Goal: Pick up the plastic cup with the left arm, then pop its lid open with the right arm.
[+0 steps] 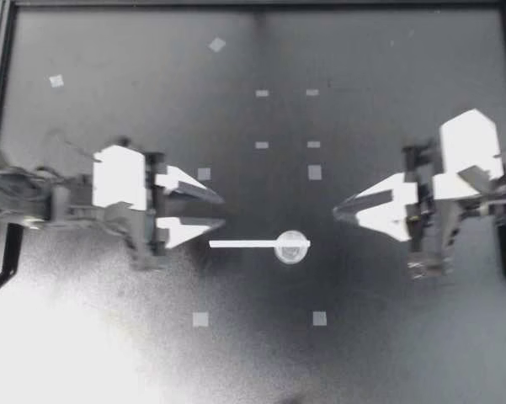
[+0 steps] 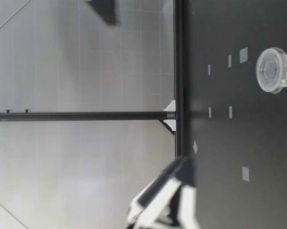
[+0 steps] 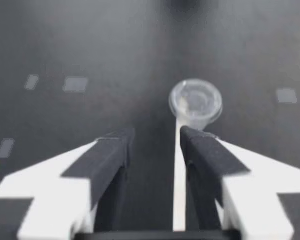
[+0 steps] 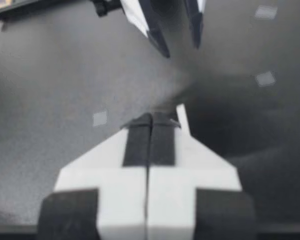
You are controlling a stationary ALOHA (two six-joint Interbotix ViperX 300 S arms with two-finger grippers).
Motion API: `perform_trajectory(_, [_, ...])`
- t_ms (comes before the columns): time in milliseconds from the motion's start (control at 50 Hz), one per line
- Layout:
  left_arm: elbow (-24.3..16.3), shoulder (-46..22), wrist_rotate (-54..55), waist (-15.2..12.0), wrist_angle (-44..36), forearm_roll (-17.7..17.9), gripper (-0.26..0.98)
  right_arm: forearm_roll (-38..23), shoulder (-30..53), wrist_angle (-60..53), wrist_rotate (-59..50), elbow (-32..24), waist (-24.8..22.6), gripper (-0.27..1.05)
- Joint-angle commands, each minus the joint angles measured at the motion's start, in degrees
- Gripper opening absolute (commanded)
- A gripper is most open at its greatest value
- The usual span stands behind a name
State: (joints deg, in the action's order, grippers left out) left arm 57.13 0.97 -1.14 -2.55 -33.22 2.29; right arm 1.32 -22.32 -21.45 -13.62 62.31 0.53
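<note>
A clear round cup (image 1: 292,247) stands touching a flat white stick (image 1: 242,244).

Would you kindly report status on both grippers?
Left gripper open, above near end of thin white flat stick. Right gripper shut, empty. Stick's far end meets small clear round plastic cup. Nothing in the way.

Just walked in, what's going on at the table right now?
Nothing is held. My left end effector, open, sits by the near end of a white stick that lies flat on the table, its far end at a small clear cup. In the left wrist view the stick runs between the fingers, ungripped. My right end effector is shut and empty, pointing toward the cup from the other side, apart from it.
</note>
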Motion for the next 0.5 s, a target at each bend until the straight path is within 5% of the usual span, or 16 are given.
perform_trajectory(0, [-2.4, -1.9, 0.0, 0.6, -0.6, -0.2, 0.49, -0.9, 3.1, -2.8, -0.9, -0.8, -0.8, -0.09])
perform_trajectory(480, [-9.8, -12.9, -0.5, 3.5, 0.1, -1.6, 0.59, -1.9, 16.2, -4.0, -7.4, -3.3, -1.1, -0.09])
